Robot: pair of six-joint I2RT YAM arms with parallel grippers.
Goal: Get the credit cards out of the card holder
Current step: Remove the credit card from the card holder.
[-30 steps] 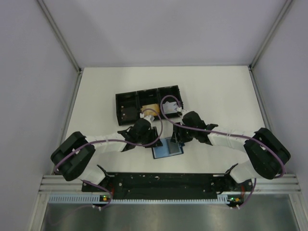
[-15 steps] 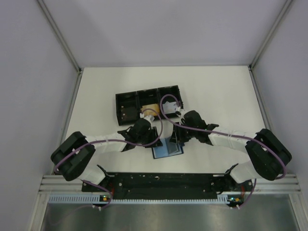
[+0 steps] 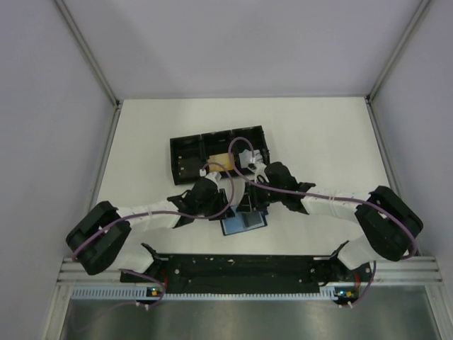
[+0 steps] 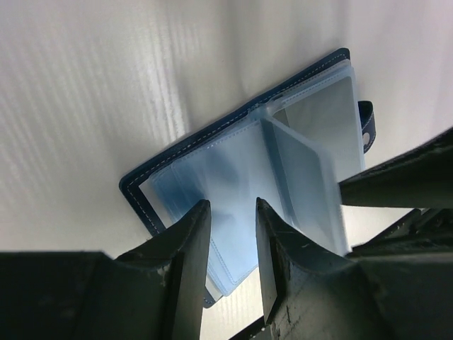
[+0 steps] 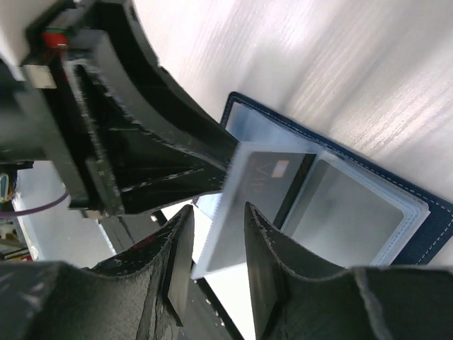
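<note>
The dark-blue card holder (image 3: 244, 224) lies open on the table between both arms, its clear sleeves (image 4: 177, 170) fanned out. One sleeve leaf stands raised with a dark card (image 5: 272, 180) inside it. A grey card (image 4: 318, 113) shows in the flat sleeve behind. My left gripper (image 4: 231, 205) is open over the holder's left half, nothing between its fingers. My right gripper (image 5: 217, 209) is open too, its jaws straddling the raised leaf, and one finger (image 4: 396, 180) leans on the leaf's edge. An orange-tan card (image 3: 221, 160) lies in the black tray.
The black three-compartment tray (image 3: 185, 150) stands just behind the grippers. The two grippers (image 3: 225, 210) (image 3: 250, 205) nearly touch over the holder, with the left one (image 5: 141, 142) filling the right wrist view's upper left. The arms' base rail (image 3: 241, 268) runs along the near edge.
The right gripper has moved left over the holder and its jaws have narrowed. The left arm has shifted slightly left. A sleeve leaf now stands raised.
</note>
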